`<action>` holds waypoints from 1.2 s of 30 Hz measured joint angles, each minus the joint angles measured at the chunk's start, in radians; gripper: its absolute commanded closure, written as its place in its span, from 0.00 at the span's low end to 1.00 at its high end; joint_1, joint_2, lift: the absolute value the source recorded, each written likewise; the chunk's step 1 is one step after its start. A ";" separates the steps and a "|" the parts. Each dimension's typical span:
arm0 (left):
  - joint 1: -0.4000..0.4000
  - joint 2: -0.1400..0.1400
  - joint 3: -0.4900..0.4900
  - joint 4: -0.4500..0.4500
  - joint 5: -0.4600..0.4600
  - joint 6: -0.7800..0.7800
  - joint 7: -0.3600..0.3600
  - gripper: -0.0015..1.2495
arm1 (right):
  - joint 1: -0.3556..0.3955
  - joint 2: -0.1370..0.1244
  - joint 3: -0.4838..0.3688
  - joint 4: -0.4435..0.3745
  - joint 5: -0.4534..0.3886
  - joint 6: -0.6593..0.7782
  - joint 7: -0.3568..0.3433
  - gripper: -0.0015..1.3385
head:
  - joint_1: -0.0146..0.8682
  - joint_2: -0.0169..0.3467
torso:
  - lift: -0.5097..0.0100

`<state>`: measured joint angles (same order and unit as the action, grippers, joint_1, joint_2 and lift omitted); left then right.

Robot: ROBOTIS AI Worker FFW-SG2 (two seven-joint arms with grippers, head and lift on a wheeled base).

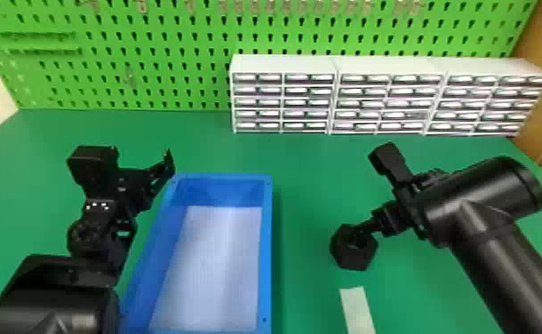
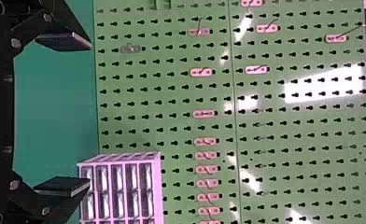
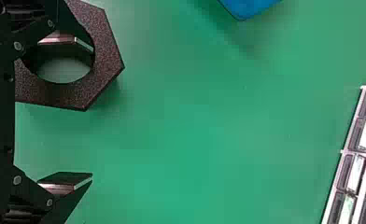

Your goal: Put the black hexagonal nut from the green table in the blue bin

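The black hexagonal nut (image 1: 348, 261) is speckled and round-holed, the right pincer (image 1: 383, 222) spread wide.

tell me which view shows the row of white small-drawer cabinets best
The head view: the row of white small-drawer cabinets shows there end to end, unblocked. The left wrist view shows one end, cut off; the right wrist view shows some drawer fronts at its edge.

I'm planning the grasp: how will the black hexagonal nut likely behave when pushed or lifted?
The black hexagonal nut has thick walls, so it is probably stiff. Its flat sides suggest sliding rather than rolling. Its speckled face may be slightly rough, helping grip.
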<state>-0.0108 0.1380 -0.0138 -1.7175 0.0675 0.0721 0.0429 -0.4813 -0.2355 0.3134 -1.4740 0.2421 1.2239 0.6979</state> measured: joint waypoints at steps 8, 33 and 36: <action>0.000 0.000 0.000 0.001 -0.001 0.000 0.000 0.19 | 0.002 0.002 0.009 0.006 -0.001 -0.004 0.002 0.25 | 0.79 0.19 | 0.79; 0.002 0.000 0.002 0.001 0.000 0.000 0.000 0.19 | 0.015 0.009 0.015 0.023 0.002 -0.007 0.006 0.43 | 0.79 0.19 | 0.79; 0.002 0.000 0.003 0.001 0.000 0.000 0.000 0.20 | 0.015 0.009 0.016 0.023 0.006 -0.007 0.008 0.44 | 0.79 0.19 | 0.79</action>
<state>-0.0092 0.1380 -0.0112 -1.7165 0.0675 0.0721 0.0429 -0.4664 -0.2270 0.3297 -1.4509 0.2477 1.2164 0.7063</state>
